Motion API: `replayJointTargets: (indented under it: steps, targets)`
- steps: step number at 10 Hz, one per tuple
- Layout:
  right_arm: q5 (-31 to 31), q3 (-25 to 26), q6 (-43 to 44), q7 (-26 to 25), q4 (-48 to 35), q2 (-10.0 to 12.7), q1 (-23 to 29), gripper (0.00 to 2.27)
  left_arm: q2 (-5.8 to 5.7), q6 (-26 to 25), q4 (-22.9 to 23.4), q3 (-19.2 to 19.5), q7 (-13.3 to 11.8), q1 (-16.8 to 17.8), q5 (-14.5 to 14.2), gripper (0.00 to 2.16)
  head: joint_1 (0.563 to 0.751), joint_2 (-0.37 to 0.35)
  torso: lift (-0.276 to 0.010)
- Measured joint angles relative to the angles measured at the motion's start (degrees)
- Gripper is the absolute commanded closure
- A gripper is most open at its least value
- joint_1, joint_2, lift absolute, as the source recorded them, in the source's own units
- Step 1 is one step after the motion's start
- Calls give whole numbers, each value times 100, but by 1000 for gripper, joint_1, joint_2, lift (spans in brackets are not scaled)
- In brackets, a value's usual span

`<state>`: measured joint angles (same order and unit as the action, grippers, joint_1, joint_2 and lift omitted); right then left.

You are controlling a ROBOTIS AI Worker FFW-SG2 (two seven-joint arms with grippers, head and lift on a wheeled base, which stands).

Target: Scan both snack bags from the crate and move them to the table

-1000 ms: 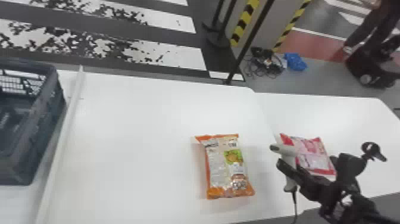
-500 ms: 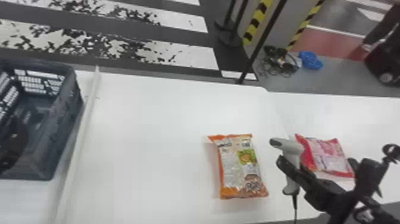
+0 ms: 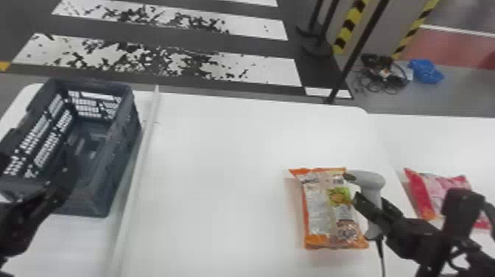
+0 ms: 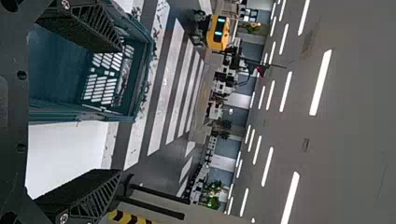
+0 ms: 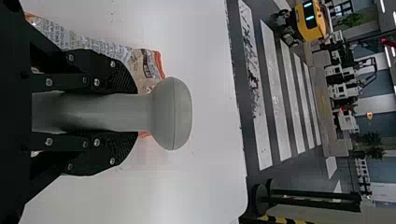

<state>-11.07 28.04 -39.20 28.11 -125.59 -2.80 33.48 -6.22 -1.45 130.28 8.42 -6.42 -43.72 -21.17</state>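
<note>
One orange snack bag [image 3: 319,210], long axis roughly fore-and-aft.

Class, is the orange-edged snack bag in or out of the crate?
Out: the orange-edged snack bag lies on the table, right of the crate.

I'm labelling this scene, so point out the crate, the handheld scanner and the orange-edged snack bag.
Crate [image 3: 115,165]: head view, outer side wall nearer the snack bag.
Handheld scanner [image 5: 173,114]: right wrist view, its rounded head.
Orange-edged snack bag [image 3: 329,210]: head view, middle of its printed face.
</note>
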Motion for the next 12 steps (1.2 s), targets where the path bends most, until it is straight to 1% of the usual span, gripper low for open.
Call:
replayJointTargets:
  steps: [5, 9, 12]
  targets:
    - [410, -441, -63, -26, 255, -142, -136, 2243, -5, 0, 4, -13, 0, 7, 3, 76, 695, -128, -87]
    - [547, -587, -27, -43, 565, -199, -290, 2243, -17, -9, 13, -25, 0, 13, 0, 76, 695, -124, -87]
    - [478, -536, -12, -37, 547, -204, -305, 2243, -13, -9, 41, -23, 3, 13, 1, 76, 695, -125, -87]
